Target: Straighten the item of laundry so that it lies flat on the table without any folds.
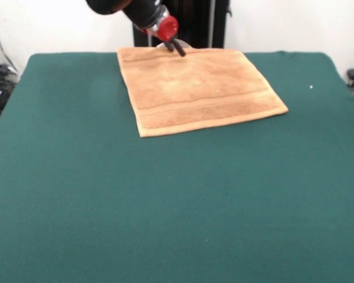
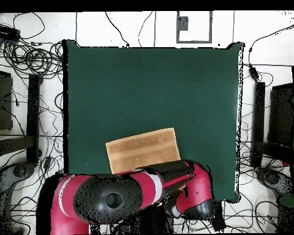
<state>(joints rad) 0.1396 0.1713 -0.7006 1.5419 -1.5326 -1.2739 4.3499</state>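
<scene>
1. Where the arm (image 1: 127, 9) comes down in the front view, we see the gripper (image 1: 177, 48) with its two dark fingers close together, tips at the towel's (image 1: 197, 91) far edge; whether they pinch the cloth we cannot tell.
2. We see the towel spread flat on the table (image 1: 165, 200), a woven band running near its near edge, the whole cloth reaching from the gripper toward the camera.
3. From overhead we find the towel (image 2: 143, 150) by the table's (image 2: 149, 85) base-side edge, the arm (image 2: 137, 190) covering the gripper.
</scene>
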